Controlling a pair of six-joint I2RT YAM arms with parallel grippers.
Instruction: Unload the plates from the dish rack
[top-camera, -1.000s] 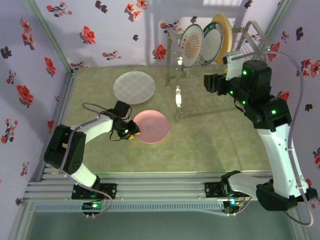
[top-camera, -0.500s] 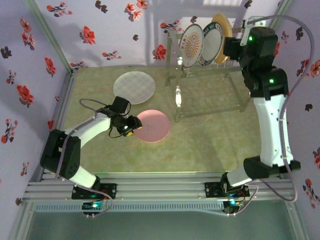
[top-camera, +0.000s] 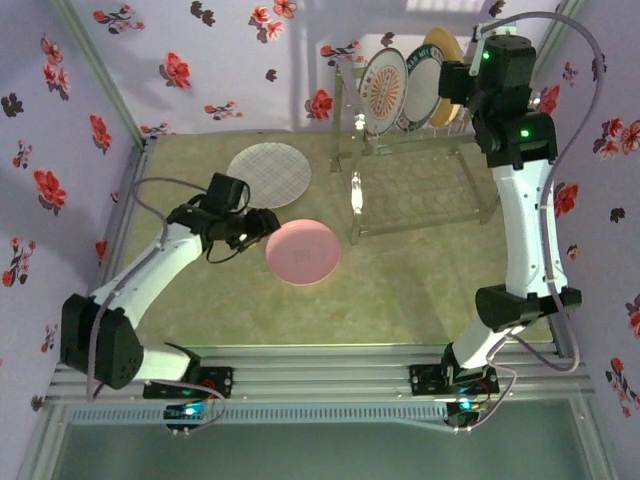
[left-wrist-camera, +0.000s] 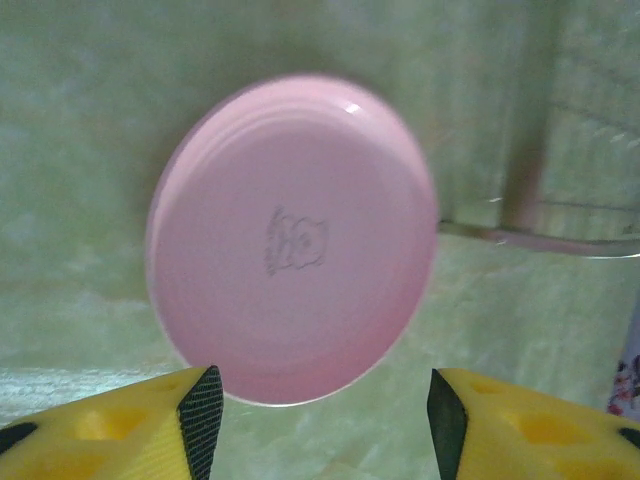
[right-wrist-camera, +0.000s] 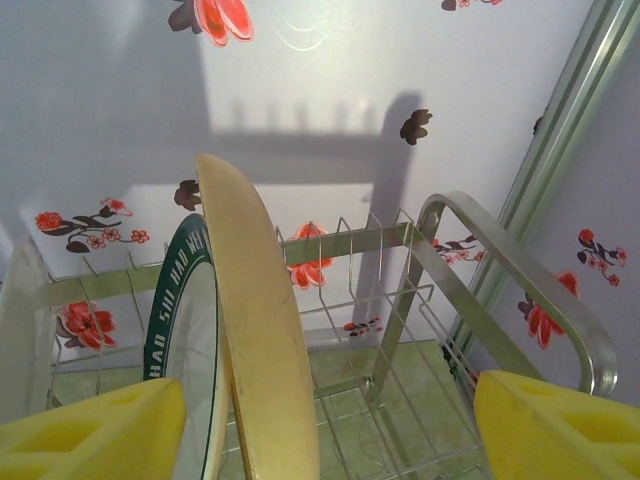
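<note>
From above, a round pink plate (top-camera: 303, 252) and a checked plate (top-camera: 268, 174) lie flat on the green counter (top-camera: 400, 290), and three plates stand in the shiny wire rack (top-camera: 420, 228). The left camera shows the left jaws spread, their soft yellow pads (left-wrist-camera: 100, 425) well above the smooth pink plate. The right camera shows the right jaws spread wide, with the thin yellow plate (right-wrist-camera: 262, 340) upright in the rack between them, not pinched.

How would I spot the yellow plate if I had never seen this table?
Find the chrome dish rack at the far right of the table, against the flowered wall. Three plates stand on edge in its top tier; the yellow plate is the rightmost, beside the green-rimmed plate. It alone is plain, with no rim band or sunburst pattern.
</note>
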